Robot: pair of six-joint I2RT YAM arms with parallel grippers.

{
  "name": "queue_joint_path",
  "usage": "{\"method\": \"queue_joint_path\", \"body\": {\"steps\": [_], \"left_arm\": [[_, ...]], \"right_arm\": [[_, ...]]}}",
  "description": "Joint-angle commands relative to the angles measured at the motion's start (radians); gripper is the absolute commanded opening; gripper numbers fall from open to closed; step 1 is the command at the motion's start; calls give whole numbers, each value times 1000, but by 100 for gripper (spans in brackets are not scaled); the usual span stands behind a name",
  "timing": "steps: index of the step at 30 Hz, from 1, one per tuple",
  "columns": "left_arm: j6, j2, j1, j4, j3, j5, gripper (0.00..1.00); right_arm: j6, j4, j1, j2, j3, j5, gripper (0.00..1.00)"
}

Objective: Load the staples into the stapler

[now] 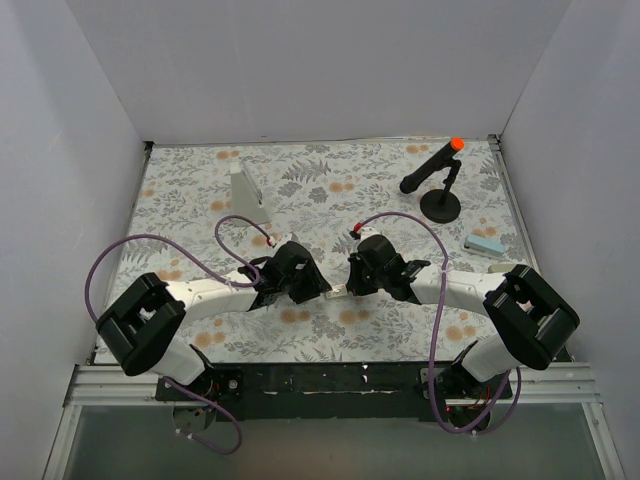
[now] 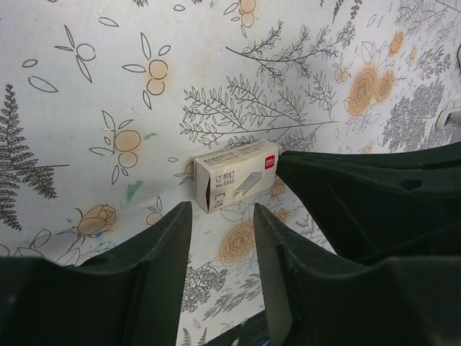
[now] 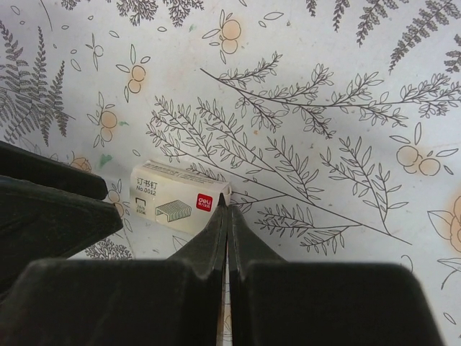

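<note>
Wrist views: closed staples box [image 2: 236,175] lies between parted, empty left jaws and pressed-together right jaws.

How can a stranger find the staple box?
On the flowered table cover, look where the left gripper and the right gripper meet. A small white box lies between their tips; only it carries a red logo and a staple drawing.

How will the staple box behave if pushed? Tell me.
The staple box looks like small cardboard, so probably light; lying flat, it should slide on the cloth rather than tip. Thin walls may dent if squeezed.
</note>
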Motion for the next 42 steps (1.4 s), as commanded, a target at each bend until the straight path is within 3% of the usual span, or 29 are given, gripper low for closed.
{"method": "queue_joint_path", "body": {"steps": [1, 13, 29, 42], "left_arm": [[-21, 22, -8, 40, 6, 4, 38], [-24, 45, -8, 57, 1, 7, 27], [-27, 54, -8, 45, 0, -4, 27], [-33, 68, -8, 77, -3, 24, 20]], "right_arm": [[-9, 12, 6, -3, 41, 16, 1], [-3, 17, 8, 3, 39, 8, 1], [0, 21, 9, 11, 37, 0, 1], [3, 21, 8, 22, 39, -10, 1]]}}
